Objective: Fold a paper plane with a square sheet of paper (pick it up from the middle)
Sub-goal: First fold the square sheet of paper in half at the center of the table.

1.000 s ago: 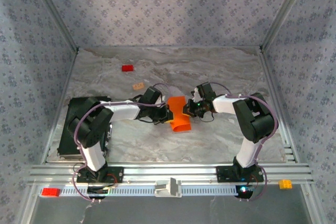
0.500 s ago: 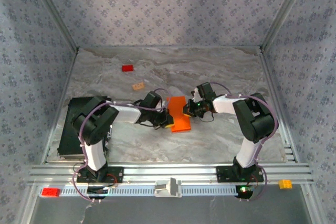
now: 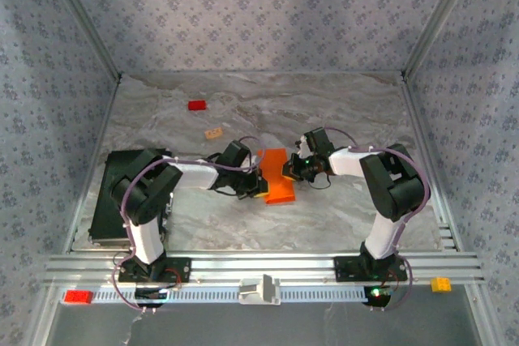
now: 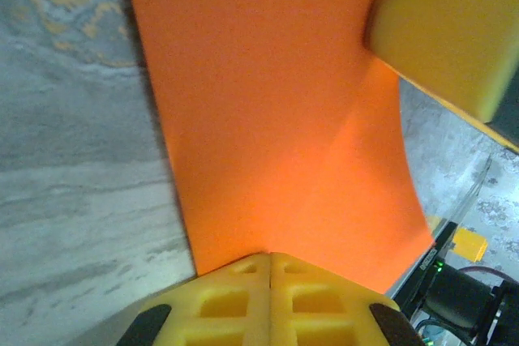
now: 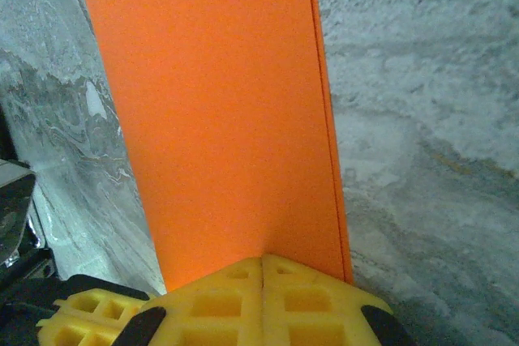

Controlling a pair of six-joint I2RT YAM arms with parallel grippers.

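Nearest me, my left gripper (image 4: 270, 277) is pressed together on one edge of the square sheet of paper (image 4: 276, 119). The sheet is folded, bright orange, and lies mid-surface between my two arms. My right gripper (image 5: 263, 281) is clamped on the opposite edge.

The risk, as I judge it, is that uneven pulling or twisting tears the thin sheet. It could also slide the stacked layers out of line and spoil the crease.

Bare marble surface (image 3: 340, 111) lies all around. A black box (image 3: 104, 208) sits to the left. A tan block (image 3: 214, 133) and a red block (image 3: 196, 105) lie farther back, well apart from the paper, before the walls.
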